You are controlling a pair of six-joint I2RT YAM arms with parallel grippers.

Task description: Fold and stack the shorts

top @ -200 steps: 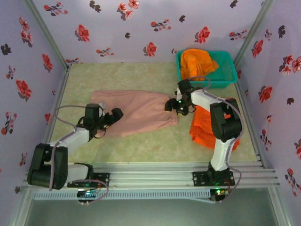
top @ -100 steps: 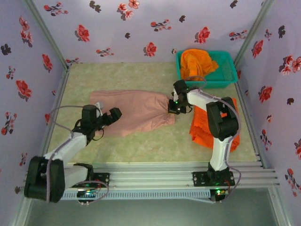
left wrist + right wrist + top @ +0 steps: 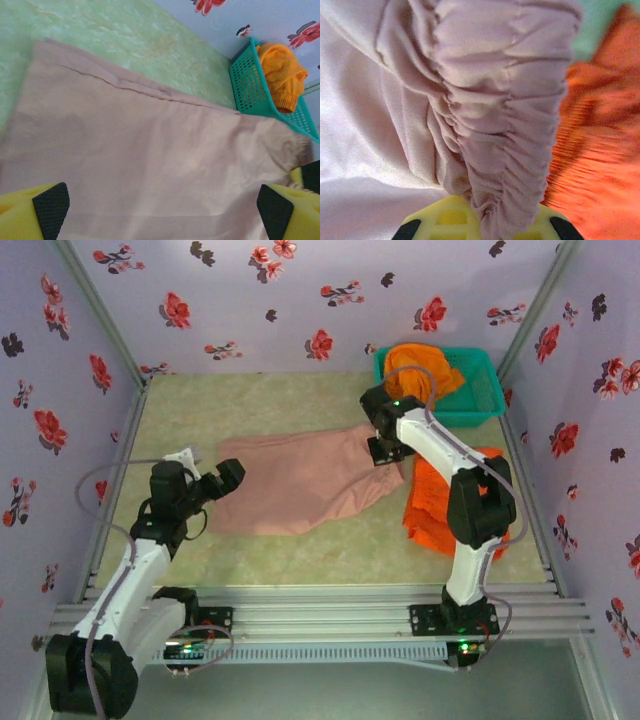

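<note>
Dusty pink-beige shorts (image 3: 300, 485) lie spread across the middle of the table. My right gripper (image 3: 385, 448) is shut on their gathered waistband (image 3: 500, 115), which it holds lifted at the cloth's right end; the fabric bunches down between the yellow fingers of this gripper (image 3: 487, 227). My left gripper (image 3: 227, 478) hovers over the left hem, open, with its pads (image 3: 50, 210) wide apart and the pink cloth (image 3: 150, 150) beneath them. One pair of orange shorts (image 3: 440, 505) lies folded at the right. Another orange pair (image 3: 418, 370) sits in the basket.
The teal mesh basket (image 3: 482, 400) stands in the back right corner, close behind my right arm, and is also in the left wrist view (image 3: 252, 85). Floral walls close in the table on three sides. Bare green tabletop (image 3: 230, 405) lies at the back left.
My right gripper has risen and moved back toward the basket, lifting the waistband and dragging the pink shorts rightward. My left arm has drawn back to the left and lifted.
</note>
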